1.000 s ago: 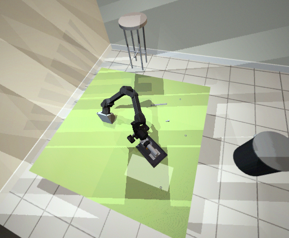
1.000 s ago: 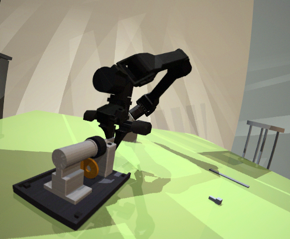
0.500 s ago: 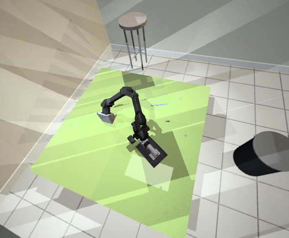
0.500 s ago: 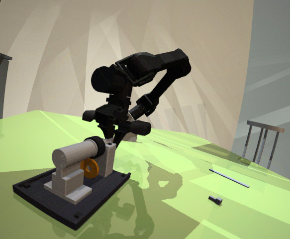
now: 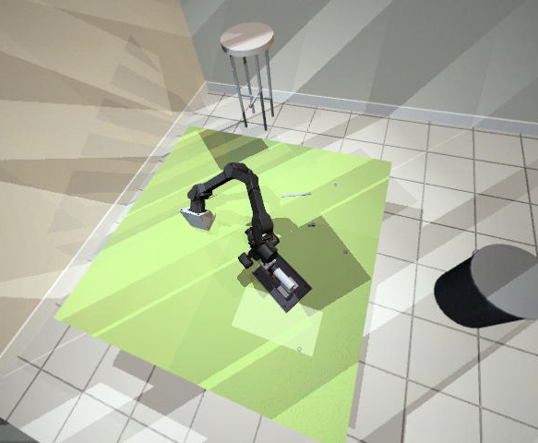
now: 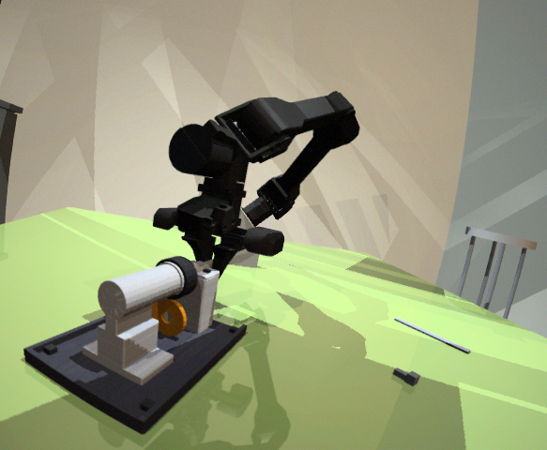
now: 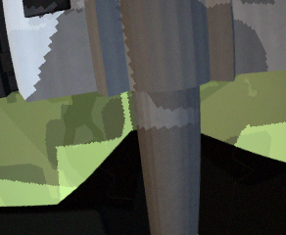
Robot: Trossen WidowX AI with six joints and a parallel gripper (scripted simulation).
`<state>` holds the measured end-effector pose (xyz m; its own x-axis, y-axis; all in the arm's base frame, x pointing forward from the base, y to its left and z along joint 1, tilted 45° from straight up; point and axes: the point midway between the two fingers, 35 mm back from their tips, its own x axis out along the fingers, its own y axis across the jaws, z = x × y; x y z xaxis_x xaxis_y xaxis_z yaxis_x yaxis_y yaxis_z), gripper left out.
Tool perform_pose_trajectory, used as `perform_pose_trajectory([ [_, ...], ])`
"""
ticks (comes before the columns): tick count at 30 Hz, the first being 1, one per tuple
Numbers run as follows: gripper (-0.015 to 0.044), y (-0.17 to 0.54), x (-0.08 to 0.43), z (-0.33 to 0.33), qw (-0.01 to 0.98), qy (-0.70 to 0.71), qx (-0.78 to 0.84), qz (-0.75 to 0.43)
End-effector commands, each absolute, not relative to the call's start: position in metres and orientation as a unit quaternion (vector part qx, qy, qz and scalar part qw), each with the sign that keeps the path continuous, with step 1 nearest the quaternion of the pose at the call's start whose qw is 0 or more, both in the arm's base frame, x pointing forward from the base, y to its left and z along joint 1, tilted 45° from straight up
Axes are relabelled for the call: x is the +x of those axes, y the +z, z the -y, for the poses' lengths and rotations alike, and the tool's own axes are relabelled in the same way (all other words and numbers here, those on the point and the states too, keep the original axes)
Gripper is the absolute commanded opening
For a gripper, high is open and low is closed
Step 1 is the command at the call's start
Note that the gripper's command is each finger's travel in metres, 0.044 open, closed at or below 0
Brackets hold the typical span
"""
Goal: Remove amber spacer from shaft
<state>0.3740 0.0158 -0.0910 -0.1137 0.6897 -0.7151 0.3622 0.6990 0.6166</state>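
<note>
The white cylindrical housing lies level on a stepped pedestal, with a black ring at its arm-side end. The amber spacer stands on edge below the cylinder, off the shaft, between the pedestal and the pale upright block. My gripper is shut on the grey shaft, on the arm side of the upright block. In the wrist view the shaft runs to a wider round section near the block. How deep it sits in the housing is hidden. No other spacer can be made out.
The dark base plate carries the assembly and has a raised rim. A thin rod, a small dark bolt and small rings lie away from it. A stool and a dark bin stand beyond the green surface.
</note>
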Motion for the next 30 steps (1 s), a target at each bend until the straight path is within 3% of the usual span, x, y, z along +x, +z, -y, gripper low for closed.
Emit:
perform_pose_trajectory([
  [1, 0.0000, -0.0925, 0.3783, -0.0144, 0.564, 0.147, 0.357, -0.730],
  [30, 0.0000, -0.0948, 0.3863, -0.0128, 0.564, 0.147, 0.357, -0.730],
])
